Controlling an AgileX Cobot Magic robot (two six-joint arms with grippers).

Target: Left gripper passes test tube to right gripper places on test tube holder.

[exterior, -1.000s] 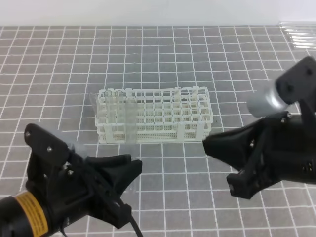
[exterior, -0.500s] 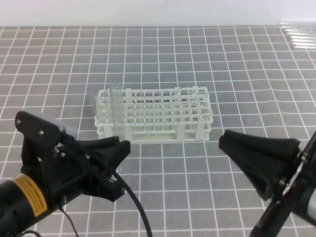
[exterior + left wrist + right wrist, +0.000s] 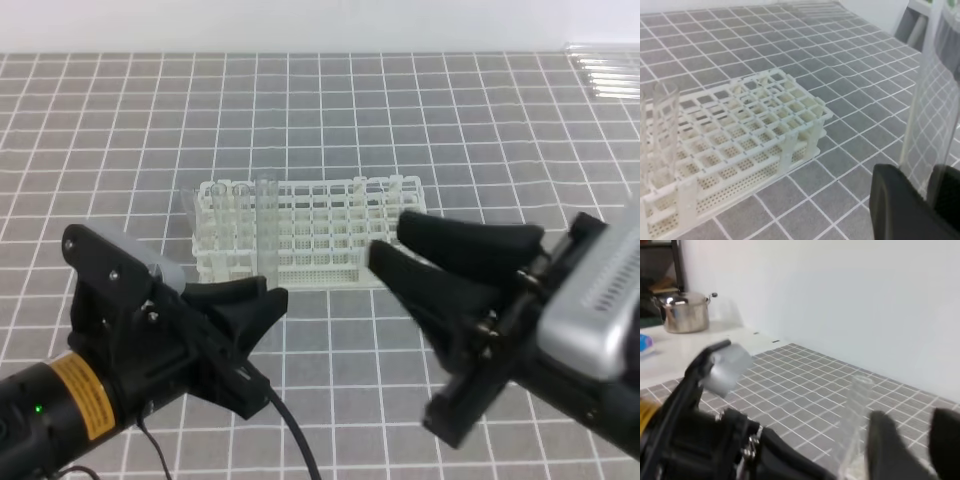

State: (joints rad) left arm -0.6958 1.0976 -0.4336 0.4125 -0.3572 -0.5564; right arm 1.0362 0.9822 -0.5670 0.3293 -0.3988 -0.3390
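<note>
1. The test tube (image 3: pixel 266 232) stands upright, long axis vertical, open round rim at the top. Its lower end sits between the black jaws of the left gripper (image 3: pixel 262 302), which are clenched on it.
2. In the left wrist view the tube (image 3: pixel 930 110) is a clear, colourless glass cylinder rising out of the jaws; the grid of the table shows warped through its wall.
3. In the right wrist view the tube (image 3: pixel 856 420) again stands upright, faint and nearly see-through, with its rim uppermost.
4. In the high view the held tube lies in front of the left part of the test tube holder (image 3: pixel 340 235). Whether it touches the holder I cannot tell.
5. The holder is a white plastic rectangular rack: a lattice of square holes in tiers over a perforated base. Other clear tubes (image 3: pixel 225 215) stand upright in its left end.
6. The right gripper (image 3: pixel 395 250) points left toward the tube, its two black fingers (image 3: pixel 470 238) spread apart and grasping nothing. A silver-grey ribbed housing (image 3: pixel 605 300) sits on its arm.
7. The left arm is black with an orange-yellow band (image 3: pixel 80 400) and a thin black cable.
8. The table (image 3: pixel 400 110) is a grey mat ruled with white grid lines.
</note>
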